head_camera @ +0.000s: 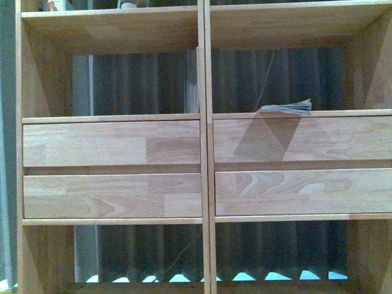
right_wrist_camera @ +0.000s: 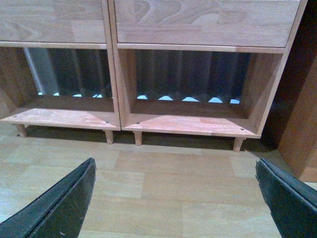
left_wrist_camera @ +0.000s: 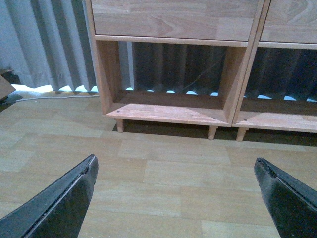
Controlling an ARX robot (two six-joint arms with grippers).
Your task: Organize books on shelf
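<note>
nearest the lenses, the dark fingers [left_wrist_camera: 59,203] of the left hand [left_wrist_camera: 174,159] were seen spread wide above the wooden floor [left_wrist_camera: 163,198], with nothing held between them. the right hand [right_wrist_camera: 175,161] was likewise found open and empty, low before the bottom compartments of the shelf [head_camera: 205,153]. neither arm was shown in the front view. there, a book [head_camera: 286,108] with fanned greyish pages was seen lying flat on the floor of the right middle compartment, just above the upper right of the drawer fronts [head_camera: 300,141]; its cover colour could not be told. a thin upright slab [head_camera: 192,79] was seen against the central upright in the left middle compartment. it was taken for a second book, though this could not be confirmed. since no book was gripped and both hands were well below the books, the step in hand was judged to be the approach, with the reach not yet begun. the next move was judged to call for one hand to be raised to the right middle compartment, opened around the flat book's edge, and closed gently, so that the book could be stood upright.
</note>
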